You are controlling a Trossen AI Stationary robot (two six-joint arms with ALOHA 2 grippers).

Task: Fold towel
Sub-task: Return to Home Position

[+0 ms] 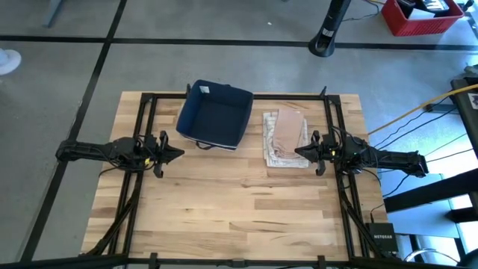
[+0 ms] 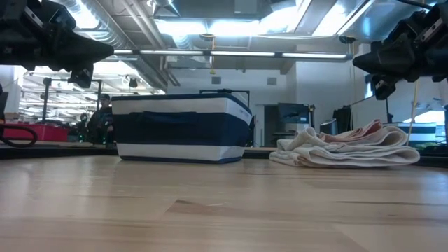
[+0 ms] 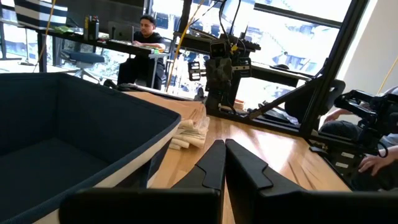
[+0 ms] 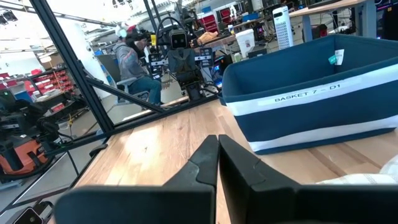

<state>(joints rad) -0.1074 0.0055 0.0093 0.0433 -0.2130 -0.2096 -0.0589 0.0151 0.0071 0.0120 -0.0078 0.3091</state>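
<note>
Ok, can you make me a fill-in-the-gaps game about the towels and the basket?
The towel on top of the pile is ____.
The stripes on the blue basket are ____.
Both the left gripper and the right gripper are ____, holding nothing.
Missing words: pink, white, shut.

1. Grey concrete floor crossed by dark seams, with a red crate at its far right corner and a yellow cable trailing on the right.
2. Overhead: bright ceiling lights and silver ducts.
3. Tall, sunlit windows — a person sits at a desk before them.
4. Another person sits farther off.
</note>
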